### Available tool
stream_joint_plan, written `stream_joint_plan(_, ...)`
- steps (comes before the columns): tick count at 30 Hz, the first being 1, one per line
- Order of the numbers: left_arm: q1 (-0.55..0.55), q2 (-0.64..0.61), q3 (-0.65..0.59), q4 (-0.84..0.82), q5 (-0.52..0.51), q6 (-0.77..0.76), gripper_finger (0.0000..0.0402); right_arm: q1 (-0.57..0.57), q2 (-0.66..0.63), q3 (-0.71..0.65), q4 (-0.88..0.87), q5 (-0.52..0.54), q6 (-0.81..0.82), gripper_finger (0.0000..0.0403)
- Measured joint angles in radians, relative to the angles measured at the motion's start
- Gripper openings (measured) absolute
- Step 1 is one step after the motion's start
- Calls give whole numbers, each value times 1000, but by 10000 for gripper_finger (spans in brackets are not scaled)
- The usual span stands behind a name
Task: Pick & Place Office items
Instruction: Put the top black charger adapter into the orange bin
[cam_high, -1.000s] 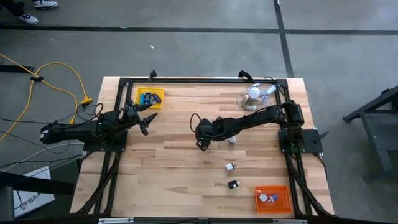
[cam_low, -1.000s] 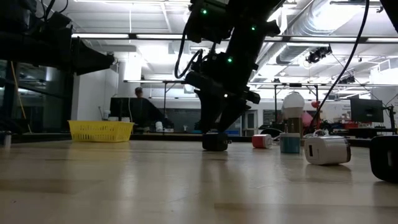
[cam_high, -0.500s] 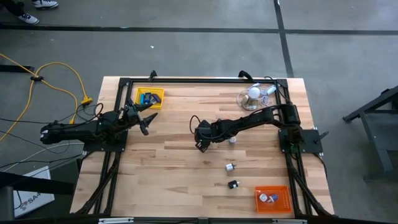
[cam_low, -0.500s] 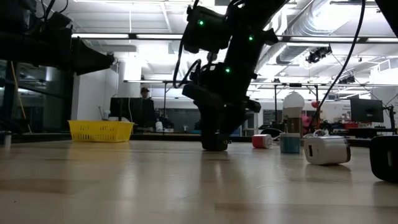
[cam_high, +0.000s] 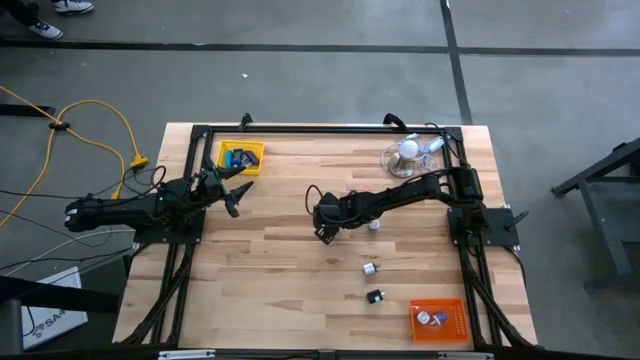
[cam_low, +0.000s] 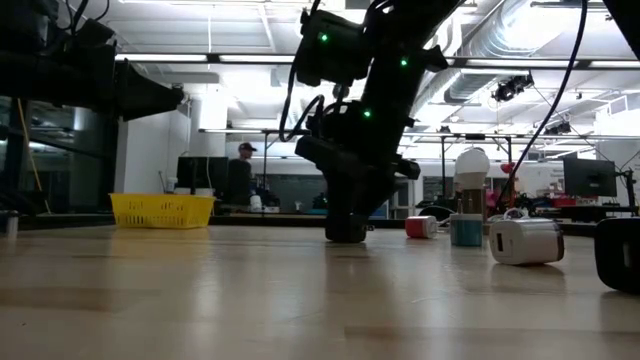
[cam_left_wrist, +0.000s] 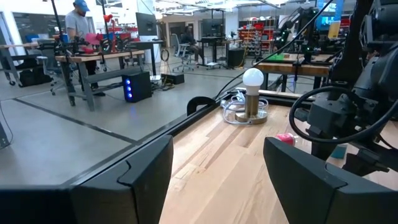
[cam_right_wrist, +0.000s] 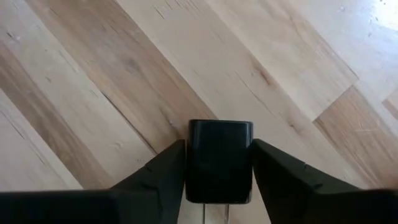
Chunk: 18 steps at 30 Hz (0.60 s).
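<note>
High view: right fingers (cam_high: 323, 231) clamp a black block (cam_right_wrist: 219, 160) mid wooden table (cam_high: 280, 290); left fingers (cam_high: 238, 192) spread wide.

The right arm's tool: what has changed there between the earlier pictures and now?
The right tool came down onto the black block at the table's middle and its fingers closed against the block's sides; the block is still on the wood. The left tool stayed open beside the yellow tray. The loose pieces and orange tray did not move.
</note>
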Motion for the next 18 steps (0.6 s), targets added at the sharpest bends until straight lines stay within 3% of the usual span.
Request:
stream_joint_plan(7,0,0,0,0,0,0,243,0,0,0,0,0,-1,146)
stream_joint_plan(18,0,0,0,0,0,0,243,0,0,0,0,0,-1,146)
